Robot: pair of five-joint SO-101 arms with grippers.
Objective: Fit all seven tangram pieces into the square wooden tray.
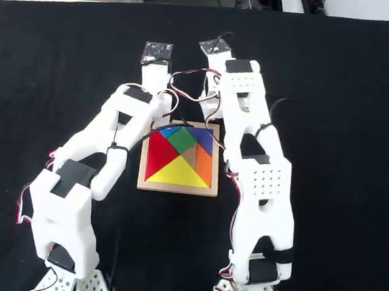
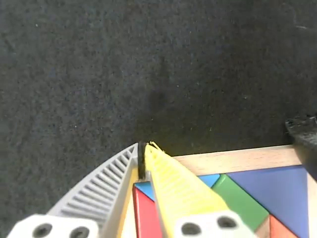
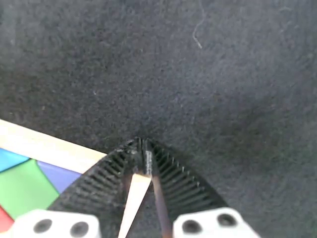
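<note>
Black cloth [image 1: 335, 96], fuzzy and flecked with lint, covers the table. Over it we see the left arm [image 1: 76, 176] and the right arm [image 1: 262, 185], both smooth white plastic with looping wires. Between them lies the square wooden tray [image 1: 177, 188], pale and flat-rimmed, partly hidden under the arms. Inside it, flat glossy pieces sit edge to edge: a yellow triangle [image 1: 178, 173], a red triangle [image 1: 157, 154], an orange piece [image 1: 204, 163], a dark blue piece [image 1: 204, 141], a green piece [image 1: 181, 139] and a light blue piece [image 1: 168, 131]. We cannot tell whether the tan patch [image 1: 190, 155] in the middle is a piece or bare wood. The left gripper [image 2: 143, 148], one ribbed grey finger and one ribbed yellow, is closed tip to tip, with the tray's rim just beneath and behind its tips. The right gripper [image 3: 143, 145], black and ribbed, is likewise closed, the tray's rim beside and behind it.
</note>
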